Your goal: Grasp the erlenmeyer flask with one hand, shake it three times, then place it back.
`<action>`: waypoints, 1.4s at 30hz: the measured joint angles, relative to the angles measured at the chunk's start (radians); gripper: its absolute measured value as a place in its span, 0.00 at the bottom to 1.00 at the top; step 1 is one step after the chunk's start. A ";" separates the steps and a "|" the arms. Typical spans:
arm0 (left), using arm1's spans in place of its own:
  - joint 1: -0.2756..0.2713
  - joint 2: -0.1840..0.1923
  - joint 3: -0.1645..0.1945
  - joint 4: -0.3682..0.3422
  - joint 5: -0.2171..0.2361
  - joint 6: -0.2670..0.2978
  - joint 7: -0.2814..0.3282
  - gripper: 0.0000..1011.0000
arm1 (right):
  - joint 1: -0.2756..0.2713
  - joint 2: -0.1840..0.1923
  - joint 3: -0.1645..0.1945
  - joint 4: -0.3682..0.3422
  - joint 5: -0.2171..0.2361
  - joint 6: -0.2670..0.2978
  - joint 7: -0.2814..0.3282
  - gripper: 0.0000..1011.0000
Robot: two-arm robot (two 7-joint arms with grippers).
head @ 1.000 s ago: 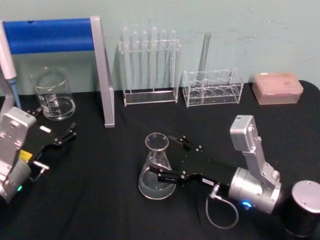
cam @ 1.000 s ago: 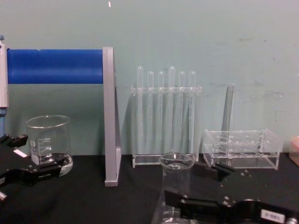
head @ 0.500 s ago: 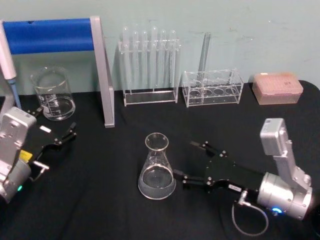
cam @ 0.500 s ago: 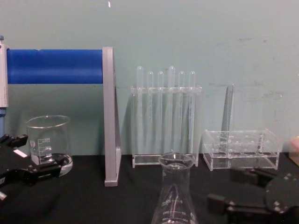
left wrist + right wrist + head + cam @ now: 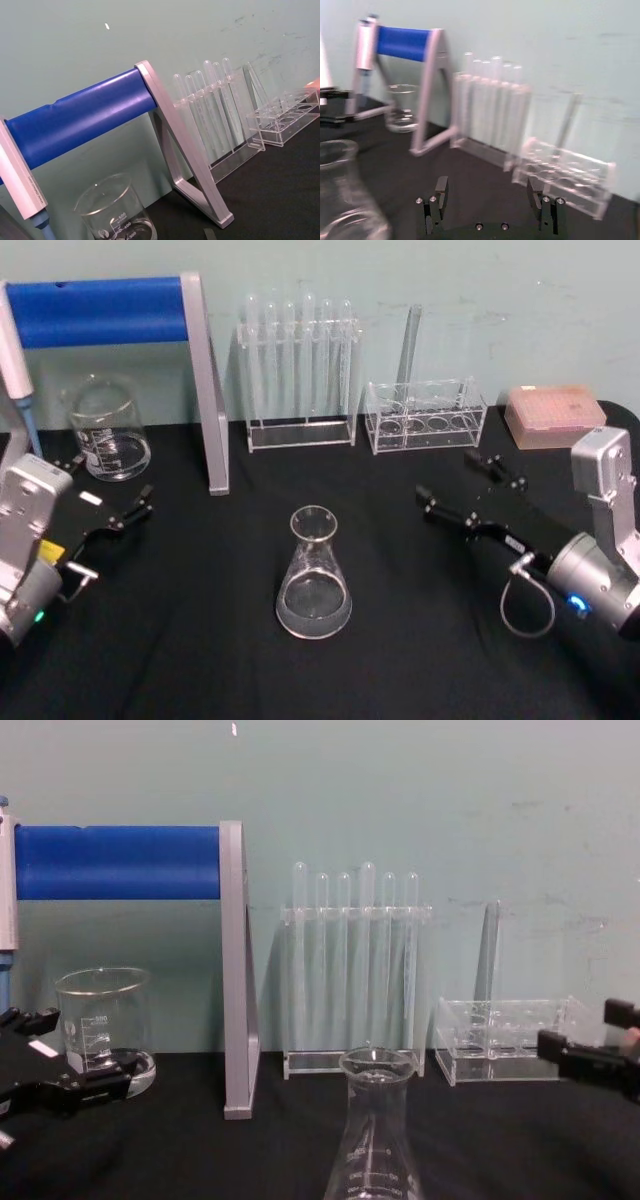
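Observation:
The erlenmeyer flask (image 5: 313,575) stands upright on the black table (image 5: 200,650), centre front, with nothing touching it. It also rises at the bottom centre of the chest view as the flask (image 5: 375,1145), and its rim shows at the edge of the right wrist view (image 5: 337,200). My right gripper (image 5: 455,485), the hand, hovers open and empty well to the flask's right, in front of the low clear rack. Its two fingers (image 5: 439,200) stand wide apart. My left gripper (image 5: 105,488) rests open at the far left near the beaker.
A glass beaker (image 5: 105,428) stands back left beside a blue-roll stand (image 5: 205,390) and a pipette (image 5: 15,360). A test tube rack (image 5: 300,370), a low clear rack (image 5: 425,418) and a pink tip box (image 5: 555,415) line the back wall.
My right gripper has drawn back from around the flask's neck, moving right and farther back. The flask stays standing where it was. The left arm has not moved.

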 joint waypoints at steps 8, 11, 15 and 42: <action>0.000 0.000 0.000 0.000 0.000 0.000 0.000 0.99 | 0.063 -0.068 -0.012 0.108 -0.156 -0.064 -0.117 0.99; 0.000 0.000 0.000 0.000 0.000 0.000 0.000 0.99 | 0.074 -0.082 -0.025 0.131 -0.195 -0.077 -0.134 0.99; 0.000 0.000 0.000 0.000 0.000 0.000 0.000 0.99 | 0.086 -0.104 -0.040 0.161 -0.249 -0.090 -0.152 0.99; 0.000 0.000 0.000 0.000 0.000 0.000 0.000 0.99 | 0.085 -0.134 -0.029 0.179 -0.272 -0.085 -0.149 0.99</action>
